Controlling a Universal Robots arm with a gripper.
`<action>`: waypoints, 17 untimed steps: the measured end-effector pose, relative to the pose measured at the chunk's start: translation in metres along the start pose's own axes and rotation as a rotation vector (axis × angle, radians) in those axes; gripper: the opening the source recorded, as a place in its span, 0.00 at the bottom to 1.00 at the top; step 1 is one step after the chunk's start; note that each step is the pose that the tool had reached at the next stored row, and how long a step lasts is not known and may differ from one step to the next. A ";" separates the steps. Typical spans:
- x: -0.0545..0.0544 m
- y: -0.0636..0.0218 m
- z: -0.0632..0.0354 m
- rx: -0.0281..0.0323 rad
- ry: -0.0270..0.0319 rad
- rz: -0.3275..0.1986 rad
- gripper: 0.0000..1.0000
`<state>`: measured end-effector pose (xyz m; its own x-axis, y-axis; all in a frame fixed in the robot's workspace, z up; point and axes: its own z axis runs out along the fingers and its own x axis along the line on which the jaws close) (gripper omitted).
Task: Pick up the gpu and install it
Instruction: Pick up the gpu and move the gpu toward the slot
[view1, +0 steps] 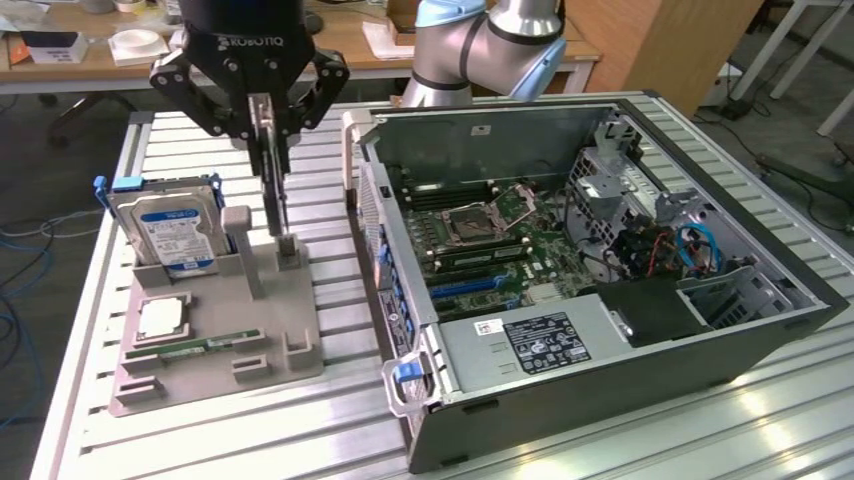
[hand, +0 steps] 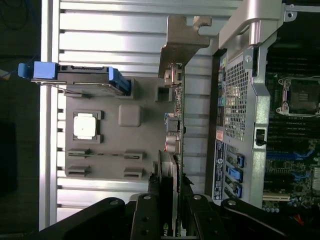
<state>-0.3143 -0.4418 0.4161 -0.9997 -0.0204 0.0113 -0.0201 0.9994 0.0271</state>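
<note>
The gpu (view1: 276, 190) is a thin dark card seen edge-on, standing upright over the grey holder (view1: 254, 330). My gripper (view1: 271, 135) comes down from above and is shut on the card's upper edge, one finger on each face. The card's lower end reaches a post of the holder; whether it still sits in the slot I cannot tell. In the wrist view the gpu (hand: 179, 125) runs away from my gripper (hand: 172, 200), with its pale metal bracket (hand: 182, 37) at the far end. The open computer case (view1: 601, 410) lies on the exterior view's right, with its motherboard (view1: 494, 240) exposed.
On the holder stand a silver hard drive with a blue label (view1: 167, 230), a processor chip (view1: 160, 318) and a narrow green memory stick (view1: 200, 347). The case's rear panel (hand: 240, 100) rises close beside the card. Everything rests on a slatted aluminium table (view1: 200, 440).
</note>
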 end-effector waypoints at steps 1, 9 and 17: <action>0.000 0.0000 -0.0014 0.0000 -0.0002 0.000 0.26; 0.000 0.0003 -0.0105 -0.0004 -0.0019 0.000 0.26; -0.001 0.0002 -0.0106 -0.0081 -0.0020 0.000 0.26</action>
<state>-0.3135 -0.4418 0.4267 -0.9997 -0.0205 0.0093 -0.0202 0.9992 0.0352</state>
